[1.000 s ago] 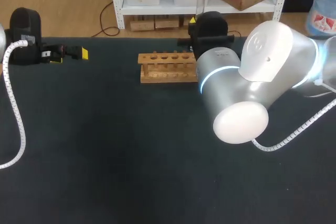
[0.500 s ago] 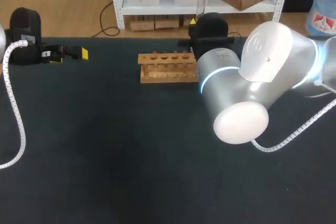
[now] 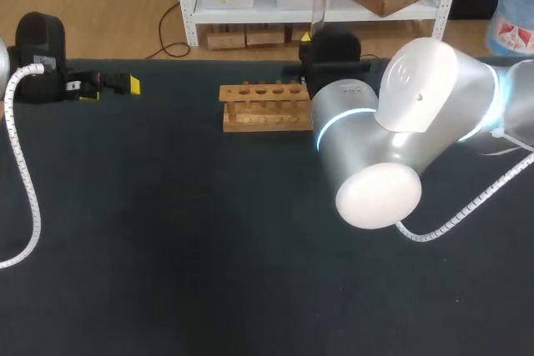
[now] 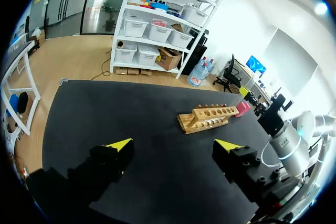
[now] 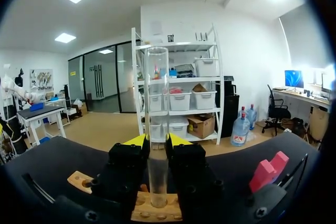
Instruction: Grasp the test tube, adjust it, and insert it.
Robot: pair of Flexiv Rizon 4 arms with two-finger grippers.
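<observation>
right claw (image 5: 156, 141) clamps the upright test tube (image 5: 157, 87), base seemingly over a rack (image 5: 144, 214) hole; left claw (image 4: 173, 144) gapes wide, empty.

Head camera looking down on table (image 3: 167, 248) from high behind. Left wrist camera looking across from far left corner; right wrist camera sitting close over rack (image 5: 152, 211), which all three are sharing.

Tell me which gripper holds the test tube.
The right gripper: the clear test tube stands upright between its fingers, at the wooden rack. The left gripper is open and empty, away from the rack.
</observation>
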